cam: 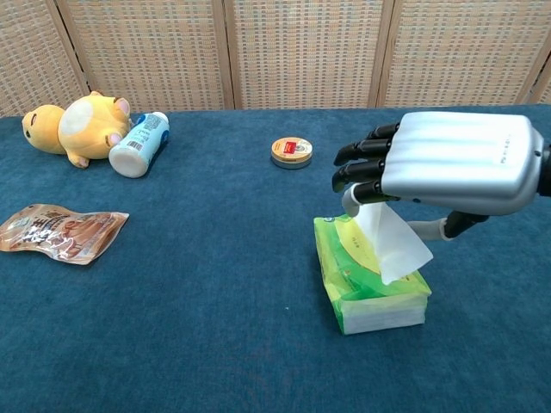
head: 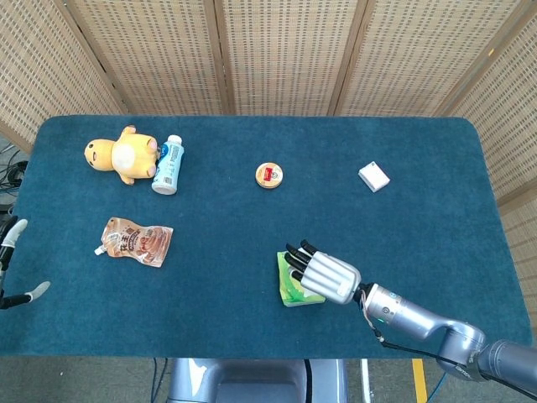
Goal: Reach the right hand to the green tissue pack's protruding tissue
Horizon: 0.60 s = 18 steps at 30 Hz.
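The green tissue pack lies near the table's front, right of centre, with a white tissue sticking up from its slot. My right hand hovers directly over it, palm down, and its dark fingertips cover the tissue's top. I cannot see a pinch on the tissue. From the head view the right hand hides most of the pack. My left hand shows only at the left edge, off the table, fingers apart and holding nothing.
A yellow plush toy and a white-blue bottle lie at the back left, a brown snack pouch in front of them. A round tin sits mid-table, a small white box at the back right.
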Motion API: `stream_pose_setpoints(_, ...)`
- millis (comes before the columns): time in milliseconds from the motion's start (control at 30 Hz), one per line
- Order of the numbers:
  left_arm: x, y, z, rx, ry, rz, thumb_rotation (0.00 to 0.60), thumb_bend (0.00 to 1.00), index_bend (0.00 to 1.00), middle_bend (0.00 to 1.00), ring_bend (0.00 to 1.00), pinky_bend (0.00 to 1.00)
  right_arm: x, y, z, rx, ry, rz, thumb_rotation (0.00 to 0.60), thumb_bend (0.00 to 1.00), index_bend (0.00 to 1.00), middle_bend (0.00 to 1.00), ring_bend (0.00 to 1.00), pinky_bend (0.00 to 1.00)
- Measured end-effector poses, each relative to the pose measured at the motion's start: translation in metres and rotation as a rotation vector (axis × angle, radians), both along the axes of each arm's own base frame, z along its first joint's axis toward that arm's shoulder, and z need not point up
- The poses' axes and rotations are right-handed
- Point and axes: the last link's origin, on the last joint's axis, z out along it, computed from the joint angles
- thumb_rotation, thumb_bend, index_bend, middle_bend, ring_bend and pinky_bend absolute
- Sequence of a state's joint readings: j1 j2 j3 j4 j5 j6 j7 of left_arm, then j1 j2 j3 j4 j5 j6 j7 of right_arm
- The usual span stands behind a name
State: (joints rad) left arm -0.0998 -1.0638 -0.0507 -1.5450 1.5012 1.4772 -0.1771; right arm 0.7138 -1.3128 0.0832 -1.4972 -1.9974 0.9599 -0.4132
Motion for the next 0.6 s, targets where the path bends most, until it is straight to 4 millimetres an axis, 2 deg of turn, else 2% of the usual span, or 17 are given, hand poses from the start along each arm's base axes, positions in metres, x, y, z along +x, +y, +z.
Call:
stream_pose_setpoints(133,0.000,0.000,0.000,0.001,-0.003,-0.001,0.600,0.00,0.00,0.00,0.00,0.00,0.003,0.000,-0.006,-0.002,-0.016,0.015,0.600,0.49,0.55,0.50,0.42,0.45)
stream_pose_setpoints(233,0.000,0.000,0.001,0.000,-0.005,0.000,0.600,0.00,0.00,0.00,0.00,0.00,0.005,-0.002,-0.009,0.005,-0.040,0.013,0.600,0.54,0.61,0.55,0.46,0.49)
stream_pose_setpoints(400,0.000,0.000,0.001,0.001,-0.008,0.001,0.600,0.00,0.00,0.00,0.00,0.00,0.004,-0.004,-0.010,0.025,-0.083,-0.001,0.600,0.62,0.64,0.58,0.48,0.52)
stream_pose_setpoints(600,-0.001,0.000,0.002,0.001,-0.009,0.002,0.600,0.00,0.00,0.00,0.00,0.00,0.014,-0.005,-0.001,0.038,-0.195,-0.007,0.600,0.65,0.65,0.59,0.49,0.54)
